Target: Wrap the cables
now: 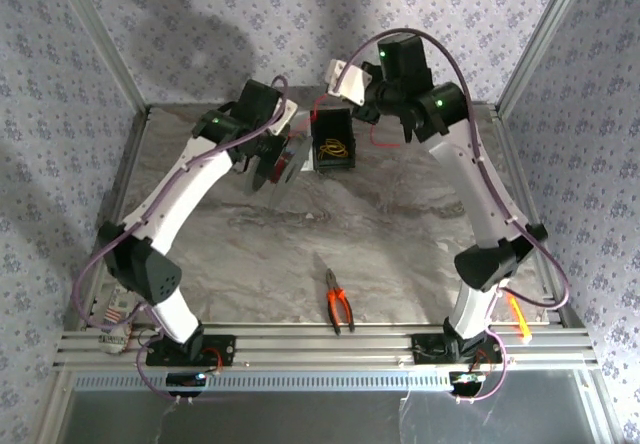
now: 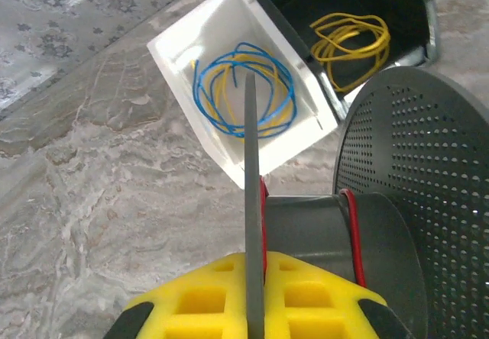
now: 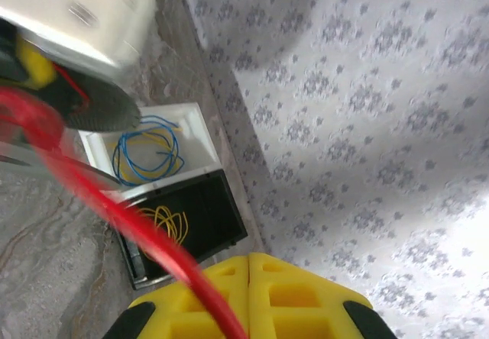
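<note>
Left arm point(image 1: 185, 186) and right arm point(image 1: 482, 192) have white shells, black joints, a green light point(image 1: 211, 121) each and purple cords point(image 1: 462, 84); left hand point(image 2: 254, 278) and right hand point(image 3: 249, 278) have yellow, square-holed fingers point(image 2: 202, 302).

Marbled grey surface point(image 1: 300, 234) runs across the middle of the top view, closed in by purple flowered wallpaper point(image 1: 300, 14) at the upper edge and both sides. Orange-handled pliers point(image 1: 338, 304) lie at lower centre, jaws pointing up the frame, just above the aluminium rails point(image 1: 320, 342). A black bin point(image 1: 333, 122) sits at upper centre. In the left wrist view a white bin point(image 2: 237, 18) touches it, tilted, holding a blue-and-yellow wire coil point(image 2: 221, 87). A grey perforated disc point(image 2: 428, 171) fills that frame's right. An orange object point(image 1: 518, 316) lies at lower right.
</note>
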